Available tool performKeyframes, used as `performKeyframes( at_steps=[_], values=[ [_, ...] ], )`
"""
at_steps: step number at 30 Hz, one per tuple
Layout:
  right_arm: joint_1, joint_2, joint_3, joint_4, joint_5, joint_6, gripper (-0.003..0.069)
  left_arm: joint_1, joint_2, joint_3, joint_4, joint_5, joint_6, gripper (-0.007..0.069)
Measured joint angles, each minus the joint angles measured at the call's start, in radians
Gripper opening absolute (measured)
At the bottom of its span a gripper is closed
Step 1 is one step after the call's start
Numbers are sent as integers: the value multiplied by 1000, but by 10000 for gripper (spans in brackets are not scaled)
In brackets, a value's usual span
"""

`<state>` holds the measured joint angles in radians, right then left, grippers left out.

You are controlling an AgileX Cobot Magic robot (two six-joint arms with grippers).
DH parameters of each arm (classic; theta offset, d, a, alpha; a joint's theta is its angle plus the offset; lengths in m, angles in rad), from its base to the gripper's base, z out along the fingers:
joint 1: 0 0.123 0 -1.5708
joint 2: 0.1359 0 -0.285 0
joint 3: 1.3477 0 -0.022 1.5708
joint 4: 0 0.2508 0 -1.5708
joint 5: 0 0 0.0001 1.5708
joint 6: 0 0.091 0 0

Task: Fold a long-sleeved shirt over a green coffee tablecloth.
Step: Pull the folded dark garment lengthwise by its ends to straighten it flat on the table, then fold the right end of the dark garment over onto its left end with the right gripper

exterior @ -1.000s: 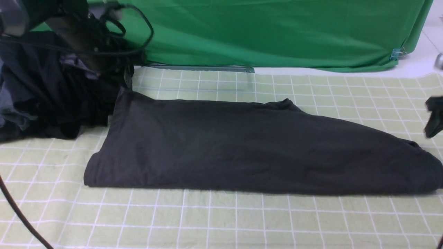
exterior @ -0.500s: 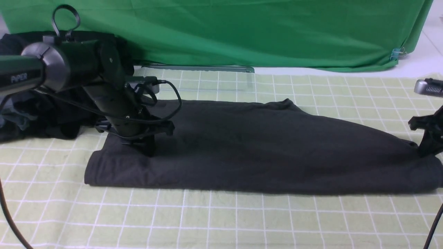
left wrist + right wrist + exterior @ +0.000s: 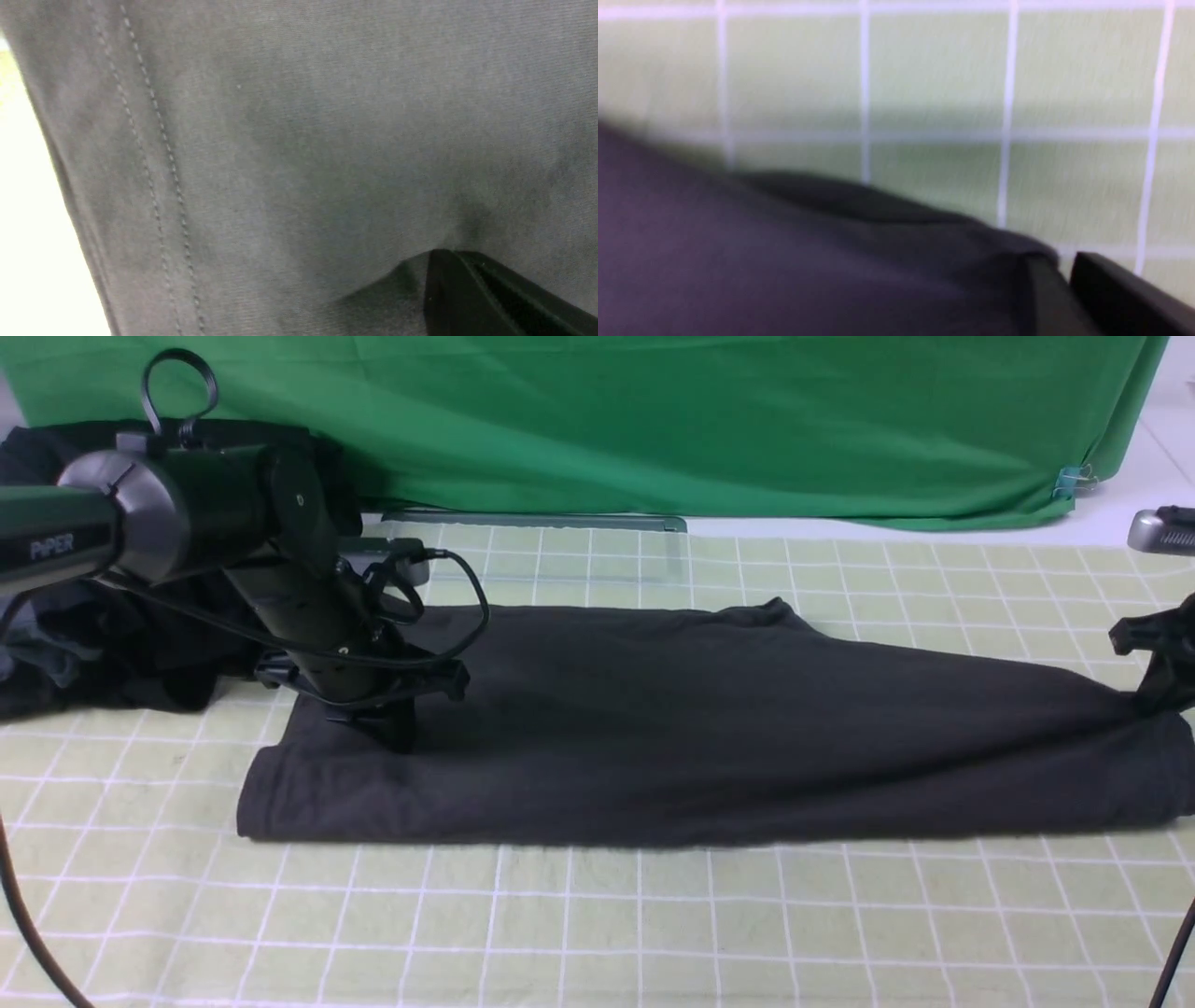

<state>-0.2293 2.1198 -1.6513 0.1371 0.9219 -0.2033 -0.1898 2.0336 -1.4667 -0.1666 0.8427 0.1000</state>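
The long-sleeved shirt (image 3: 709, 728) lies as a long charcoal band across the green coffee tablecloth (image 3: 597, 933); no print shows. My left gripper (image 3: 397, 739) stands on the band's left part, shut, tips dug into the cloth. In the left wrist view its joined fingers (image 3: 437, 254) pucker the shirt (image 3: 299, 140) beside the stitched hem. My right gripper (image 3: 1158, 695) is at the band's right end, which is raised a little. In the right wrist view it (image 3: 1064, 259) pinches the shirt's edge (image 3: 784, 261) over the checked tablecloth (image 3: 934, 79); that view is blurred.
A bundle of black and grey garments (image 3: 112, 653) lies at the back left, behind my left arm. Plain bright green fabric (image 3: 700, 420) hangs along the far edge. A small grey object (image 3: 1162, 530) sits at the far right. A black cable (image 3: 28, 933) crosses the near left corner.
My left arm swung down from the back left onto the shirt and stayed there. My right gripper came in, closed on the right end and raised it slightly.
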Motion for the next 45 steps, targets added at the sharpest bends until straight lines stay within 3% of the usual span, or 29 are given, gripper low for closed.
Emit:
performKeyframes(
  at_steps=[3, 4, 5, 8, 10, 17, 27, 29, 34, 36, 45],
  values=[
    [0, 0, 0, -14, -31, 7, 222, 0, -1, 0, 0, 7, 0, -6],
    [0, -8, -1, -20, -22, 24, 302, 0, -6, 0, 1, 11, 0, -6],
    [0, -9, -2, -21, -16, 28, 314, 0, -7, 0, 1, 11, 0, -6],
    [0, -54, -27, -23, 89, 60, 504, 0, -47, 3, 5, 17, 0, -6],
    [0, -95, -33, -22, 145, 69, 556, 0, -91, 7, 6, 12, 0, -6],
    [0, -116, -29, -21, 190, 81, 589, 0, -215, 7, 3, 17, 0, -6],
    [42, 52, 4, -18, 179, 81, 588, 0, -264, 7, 7, 57, 0, -6],
    [52, 58, 2, -26, 176, 74, 563, 0, -264, 7, 8, 63, 0, -6],
    [67, 62, 0, 5, 182, 17, 155, 0, -264, 8, 14, 84, 0, -6],
    [64, 60, 0, 10, 187, 15, 74, 0, -264, 8, 25, 100, 0, -6],
    [-58, -64, 2, -50, 200, 87, 62, 0, -323, 8, 137, 109, -54, -6]
  ],
)
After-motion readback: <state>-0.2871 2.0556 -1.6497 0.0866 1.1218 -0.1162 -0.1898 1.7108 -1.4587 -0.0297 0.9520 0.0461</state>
